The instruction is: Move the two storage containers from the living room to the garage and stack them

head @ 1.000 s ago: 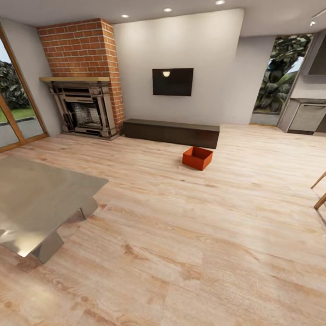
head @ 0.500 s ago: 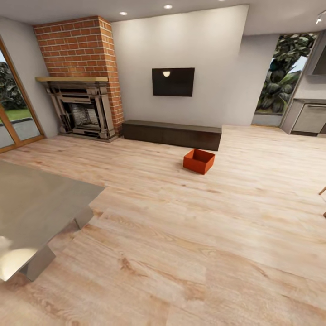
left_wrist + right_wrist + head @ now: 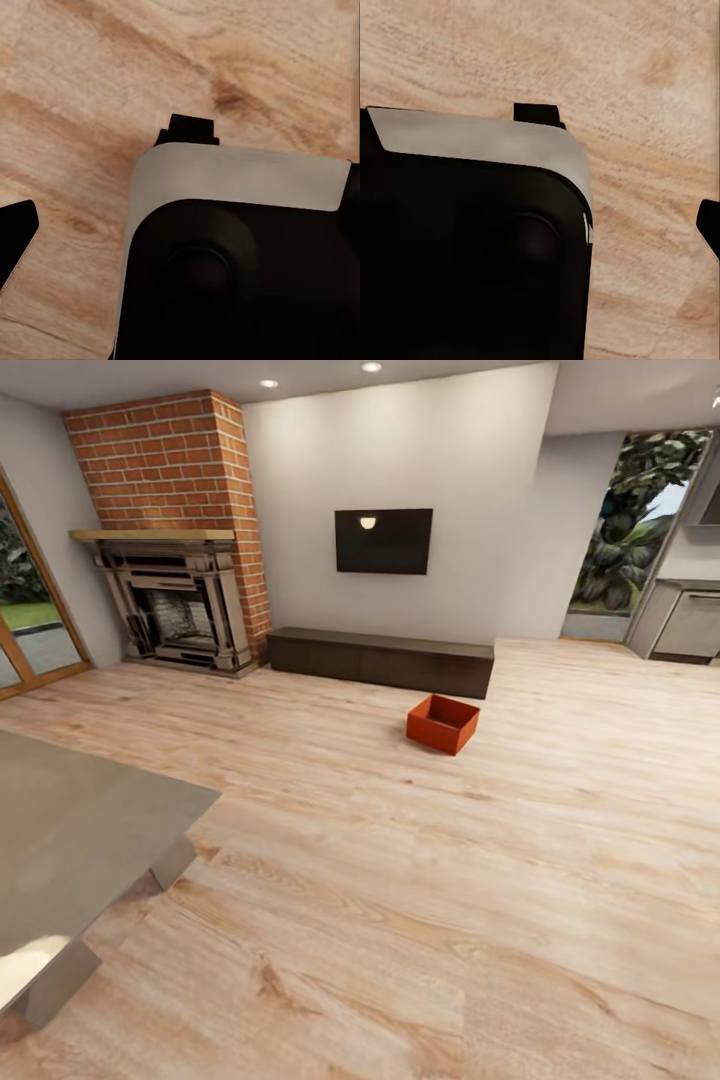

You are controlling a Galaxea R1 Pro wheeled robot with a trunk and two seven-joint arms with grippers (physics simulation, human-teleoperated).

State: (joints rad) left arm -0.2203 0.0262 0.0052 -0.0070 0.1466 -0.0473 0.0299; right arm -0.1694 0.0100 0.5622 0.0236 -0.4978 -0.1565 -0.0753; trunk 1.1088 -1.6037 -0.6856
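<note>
Honestly, with one orange storage container (image 3: pixel 441 723) sitting on the wood floor (image 3: pixel 400 880) around 1 o'clock, just before the dark cabinet (image 3: pixel 380 658), I'd roll straight up and square to it; the grippers are open.

storage container (image 3: pixel 441 723): orange-red, darker inside, on the floor just before the cabinet
floor (image 3: pixel 420 880): light wood planks, tan grain with brown knots
cabinet (image 3: pixel 380 657): dark brown
fireplace (image 3: pixel 165 470): red brick with pale mortar, beside the cabinet; grey surround, black hearth
TV (image 3: pixel 383 541): black, above the cabinet
wall (image 3: pixel 460 480): plain white
table (image 3: pixel 70 830): matte grey, shiny metallic legs
</note>
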